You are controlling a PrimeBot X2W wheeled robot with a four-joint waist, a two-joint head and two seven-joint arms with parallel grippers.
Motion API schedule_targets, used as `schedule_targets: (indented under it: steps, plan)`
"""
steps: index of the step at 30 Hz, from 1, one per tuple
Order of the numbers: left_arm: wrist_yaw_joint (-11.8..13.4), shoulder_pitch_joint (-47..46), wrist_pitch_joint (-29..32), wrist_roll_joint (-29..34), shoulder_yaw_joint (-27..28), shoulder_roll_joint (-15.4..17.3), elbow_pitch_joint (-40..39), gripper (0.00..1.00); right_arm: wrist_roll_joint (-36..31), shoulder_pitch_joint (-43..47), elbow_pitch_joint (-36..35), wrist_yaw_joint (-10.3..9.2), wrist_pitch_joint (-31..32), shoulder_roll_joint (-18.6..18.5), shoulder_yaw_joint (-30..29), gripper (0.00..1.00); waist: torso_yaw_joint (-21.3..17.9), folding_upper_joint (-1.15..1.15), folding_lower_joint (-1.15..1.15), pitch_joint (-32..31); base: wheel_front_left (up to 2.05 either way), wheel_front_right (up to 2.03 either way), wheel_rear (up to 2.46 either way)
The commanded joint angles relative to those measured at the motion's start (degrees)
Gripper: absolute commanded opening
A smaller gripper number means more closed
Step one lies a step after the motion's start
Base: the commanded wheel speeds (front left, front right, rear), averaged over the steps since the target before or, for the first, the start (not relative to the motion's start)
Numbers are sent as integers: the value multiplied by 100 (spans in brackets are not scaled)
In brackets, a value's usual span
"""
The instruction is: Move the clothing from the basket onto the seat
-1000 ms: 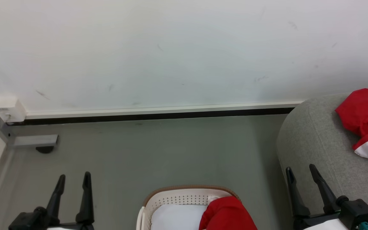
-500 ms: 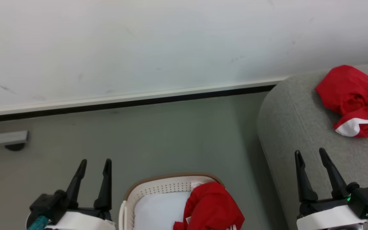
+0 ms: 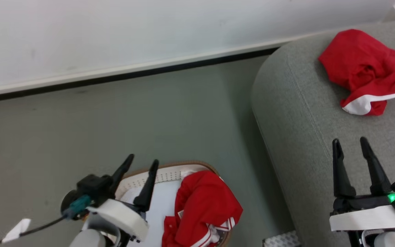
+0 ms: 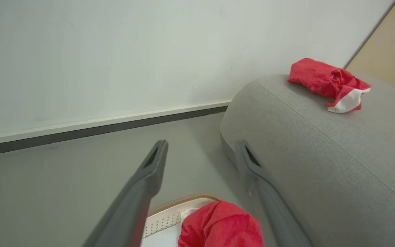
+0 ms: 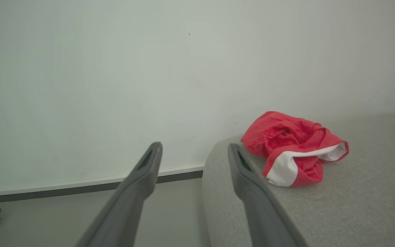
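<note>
Right now both of my claws are empty. My left claw has its two fingers spread apart with nothing between them. It hangs off the seat, out past the seat's rounded end on my left. In the head view its fingertips cross the far rim of the basket, though I cannot tell how high above that rim it stands.

The basket sits on the floor near that same rounded end of the seat, with a strip of bare floor between the two. One red garment is heaped in the half of the basket nearer the seat. It spills over the rim on that side, and its red-and-white striped trim shows at its lower edge. A pale white pad lies flat in the half farther from the seat.

My right claw is also parted and holds nothing. It is over the seat's grey top, just inward from the stitched seam that follows the rounded end.

The other red garment lies crumpled on top of the seat, at the end of the seat toward the wall. A white band shows along its nearer edge. It is well apart from my right claw, with bare grey cloth between them.
</note>
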Motion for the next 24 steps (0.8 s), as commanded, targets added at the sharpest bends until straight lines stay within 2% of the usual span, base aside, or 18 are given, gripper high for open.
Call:
schedule_targets:
  steps: [1, 15, 24]
  plan:
    - [-16, -176, 139, -91, -237, 148, 125, 100, 12, -92, -71, -13, -19, -3, -51, 100, -187, 0, -1, 291, 0, 0, 0]
    - [-8, -1185, 930, -673, -1818, 765, 791, 100, 92, -516, -473, -13, -19, -2, -357, 100, -541, 0, -1, 1370, 0, 0, 0]
    - [-9, -1881, 1739, -1336, -2789, 971, 1455, 100, 144, -744, -769, -13, -19, -3, -549, 100, -562, 0, -1, 2058, 0, 0, 0]
